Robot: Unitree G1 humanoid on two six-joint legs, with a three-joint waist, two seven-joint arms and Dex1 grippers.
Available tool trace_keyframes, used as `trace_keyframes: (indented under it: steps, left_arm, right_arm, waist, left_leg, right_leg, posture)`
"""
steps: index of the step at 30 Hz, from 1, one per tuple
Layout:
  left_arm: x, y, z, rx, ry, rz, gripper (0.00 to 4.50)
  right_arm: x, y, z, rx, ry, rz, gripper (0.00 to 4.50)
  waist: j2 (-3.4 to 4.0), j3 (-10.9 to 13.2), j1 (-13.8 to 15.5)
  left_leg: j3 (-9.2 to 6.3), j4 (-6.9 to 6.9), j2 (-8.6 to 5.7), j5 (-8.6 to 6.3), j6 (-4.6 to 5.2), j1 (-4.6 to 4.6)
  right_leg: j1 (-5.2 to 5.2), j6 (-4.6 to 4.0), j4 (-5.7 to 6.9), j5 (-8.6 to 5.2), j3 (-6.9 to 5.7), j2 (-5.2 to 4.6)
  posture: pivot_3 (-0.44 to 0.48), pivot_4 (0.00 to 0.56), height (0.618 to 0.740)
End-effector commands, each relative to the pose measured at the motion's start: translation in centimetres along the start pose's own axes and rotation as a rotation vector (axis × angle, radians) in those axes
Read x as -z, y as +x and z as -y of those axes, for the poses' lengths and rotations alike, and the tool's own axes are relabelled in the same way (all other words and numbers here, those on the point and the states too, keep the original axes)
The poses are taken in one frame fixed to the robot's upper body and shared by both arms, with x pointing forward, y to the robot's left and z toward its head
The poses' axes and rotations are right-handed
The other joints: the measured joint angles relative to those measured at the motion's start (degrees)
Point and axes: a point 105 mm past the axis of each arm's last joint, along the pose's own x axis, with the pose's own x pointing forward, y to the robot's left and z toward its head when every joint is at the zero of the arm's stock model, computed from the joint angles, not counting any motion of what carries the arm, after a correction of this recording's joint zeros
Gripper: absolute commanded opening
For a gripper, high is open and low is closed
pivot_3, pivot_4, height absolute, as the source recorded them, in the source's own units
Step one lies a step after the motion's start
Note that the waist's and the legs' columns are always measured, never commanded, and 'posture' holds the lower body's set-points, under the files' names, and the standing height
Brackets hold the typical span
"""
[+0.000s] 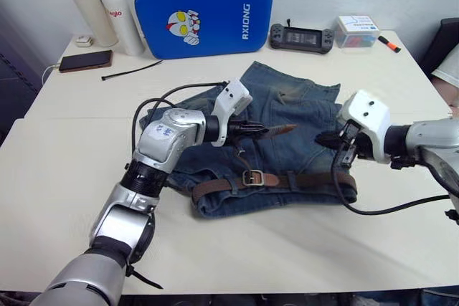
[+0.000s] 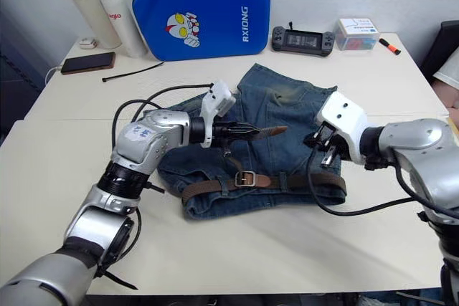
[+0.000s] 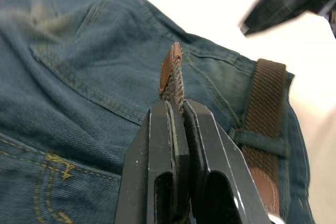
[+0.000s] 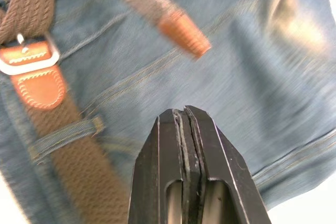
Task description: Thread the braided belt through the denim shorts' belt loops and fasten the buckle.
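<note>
White table (image 1: 64,177), shorts (image 1: 287,116) spread flat, belt (image 1: 308,179) already lying along the waistband through a loop (image 4: 65,135). Left gripper (image 1: 252,128) is clamped on the belt's tip, lifted above the denim. Right gripper (image 1: 331,139) hovers pinched together with nothing in it. Buckle (image 1: 252,178) sits mid-waistband. Best bet: pass the tip to the right gripper, keep the strap untwisted, and let the right take hold of it.

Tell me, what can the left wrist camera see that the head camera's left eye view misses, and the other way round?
Left wrist: the left gripper pinching the braided belt near its leather tip, seen close. Left eye: the whole table, the blue case, two bottles, and a phone. Both: the right gripper's fingers, and the denim shorts with the belt lying along the waistband.
</note>
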Motion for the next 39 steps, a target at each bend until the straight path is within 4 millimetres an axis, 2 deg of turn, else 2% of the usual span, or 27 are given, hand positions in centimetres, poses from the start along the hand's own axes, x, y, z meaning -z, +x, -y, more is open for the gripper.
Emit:
trace_keyframes:
  steps: [1, 2, 5, 10, 12, 14, 16, 19, 21, 22, 25, 28, 33, 39]
  left_arm:
    - [-1.7, -0.1, 1.6, 0.047, 0.208, 0.037, 0.00]
    - [-2.0, -0.1, 1.7, 0.043, 0.248, 0.048, 0.00]
    - [-2.8, -0.1, 1.5, 0.021, 0.296, 0.076, 0.00]
    - [-2.6, -0.2, 1.2, 0.005, 0.323, 0.068, 0.00]
    - [-2.4, -0.2, 1.2, 0.007, 0.328, 0.064, 0.00]
    - [-2.3, -0.2, 1.2, 0.012, 0.327, 0.063, 0.00]
    - [-2.3, -0.2, 1.3, 0.016, 0.324, 0.064, 0.00]
    - [-2.1, -0.2, 1.0, 0.006, 0.331, 0.045, 0.00]
    - [-2.0, -0.2, 0.7, 0.005, 0.337, 0.031, 0.83]
    - [-1.9, -0.2, 0.8, 0.014, 0.351, 0.020, 1.10]
    - [-2.2, 0.9, 0.2, -0.037, 0.428, -0.022, 2.43]
    - [-2.2, 1.6, 0.6, -0.005, 0.463, -0.055, 3.69]
    - [-2.9, 2.5, 1.2, 0.031, 0.533, -0.073, 3.69]
    - [-3.0, 2.3, 0.7, 0.034, 0.622, -0.166, 3.69]
  right_arm:
    - [-1.7, 0.9, -0.3, -0.005, -0.136, 0.060, 1.87]
    - [-1.7, 1.4, -0.4, -0.006, -0.171, 0.057, 2.31]
    - [-1.5, 2.2, -0.3, -0.016, -0.218, 0.051, 2.31]
    - [-1.1, 3.1, -0.4, -0.026, -0.195, 0.050, 2.31]
    - [-1.1, 3.2, -0.4, -0.026, -0.185, 0.053, 1.81]
    - [-1.1, 3.3, -0.3, -0.025, -0.180, 0.060, 1.05]
    - [-1.2, 3.3, -0.2, -0.018, -0.176, 0.070, 0.05]
    - [-1.2, 3.3, -0.2, -0.016, -0.179, 0.069, 0.05]
    - [-1.2, 3.3, -0.1, -0.012, -0.187, 0.063, 0.00]
    - [-1.2, 3.3, 0.0, -0.010, -0.191, 0.059, 0.00]
    - [-1.5, 3.2, 0.0, -0.008, -0.198, 0.053, 0.00]
    - [-1.5, 3.2, 0.0, -0.009, -0.205, 0.046, 0.00]
    - [-1.3, 3.1, 0.0, -0.007, -0.226, 0.020, 0.00]
    - [-0.5, 3.0, -0.2, -0.009, -0.264, -0.039, 0.00]
  waist:
    - [0.00, 0.00, 0.00]
    - [0.00, 0.00, -0.01]
    - [0.00, 0.00, -0.02]
    - [0.00, 0.00, 0.01]
    - [0.00, 0.00, 0.00]
    - [0.00, 0.00, 0.00]
    - [0.00, 0.00, 0.00]
    - [0.00, 0.00, -0.03]
    - [0.00, 0.00, -0.03]
    - [0.00, 0.00, -0.02]
    - [0.00, 0.00, -0.01]
    - [0.00, 0.00, 0.05]
    - [0.00, 0.00, 0.02]
    - [0.00, 0.00, -0.08]
  left_leg:
    - [-0.01, 0.03, 0.00, 0.00, 0.00, -0.01]
    - [-0.01, 0.04, -0.01, 0.00, 0.01, -0.01]
    - [-0.01, 0.07, -0.02, 0.01, 0.01, -0.02]
    - [-0.05, 0.07, -0.04, 0.01, 0.05, -0.06]
    - [-0.06, 0.09, -0.04, 0.01, 0.05, -0.06]
    - [-0.06, 0.10, -0.04, 0.01, 0.05, -0.06]
    - [-0.07, 0.09, -0.04, 0.01, 0.05, -0.06]
    - [-0.07, 0.09, -0.03, 0.01, 0.05, -0.06]
    - [-0.07, 0.09, -0.03, 0.01, 0.05, -0.06]
    - [-0.07, 0.10, -0.03, 0.01, 0.05, -0.06]
    - [-0.07, 0.10, -0.04, 0.02, 0.05, -0.06]
    - [-0.06, 0.13, -0.08, 0.02, 0.06, -0.08]
    - [-0.07, 0.13, -0.07, 0.01, 0.07, -0.09]
    - [-0.06, 0.13, -0.05, 0.01, 0.07, -0.10]
  right_leg:
    - [0.00, 0.01, 0.00, 0.01, 0.00, 0.00]
    - [0.01, 0.02, 0.01, 0.01, 0.00, -0.01]
    - [0.01, 0.03, 0.01, 0.02, 0.00, 0.00]
    - [0.00, 0.04, -0.01, 0.02, -0.01, -0.01]
    - [0.00, 0.04, 0.01, 0.02, -0.01, -0.01]
    - [0.00, 0.03, 0.02, 0.02, -0.02, -0.01]
    - [0.00, 0.03, 0.02, 0.02, -0.02, -0.01]
    - [-0.01, 0.03, 0.03, 0.02, -0.02, 0.00]
    - [-0.01, 0.03, 0.03, 0.02, -0.02, 0.00]
    - [-0.01, 0.03, 0.03, 0.02, -0.02, 0.00]
    - [-0.01, 0.03, 0.04, 0.02, -0.03, 0.00]
    - [-0.01, 0.04, 0.05, 0.02, -0.06, -0.01]
    - [-0.02, 0.04, 0.05, 0.02, -0.07, -0.01]
    - [-0.03, 0.04, 0.07, 0.02, -0.06, 0.00]
  posture:
    - [0.000, 0.150, 0.677]
    - [0.000, 0.150, 0.677]
    - [0.000, 0.150, 0.677]
    - [0.000, 0.150, 0.677]
    - [0.000, 0.150, 0.677]
    - [0.000, 0.150, 0.677]
    - [0.000, 0.150, 0.677]
    - [0.000, 0.150, 0.677]
    - [0.000, 0.150, 0.677]
    - [0.000, 0.150, 0.677]
    - [0.000, 0.150, 0.677]
    - [0.000, 0.150, 0.677]
    - [0.000, 0.150, 0.677]
    - [0.000, 0.150, 0.677]
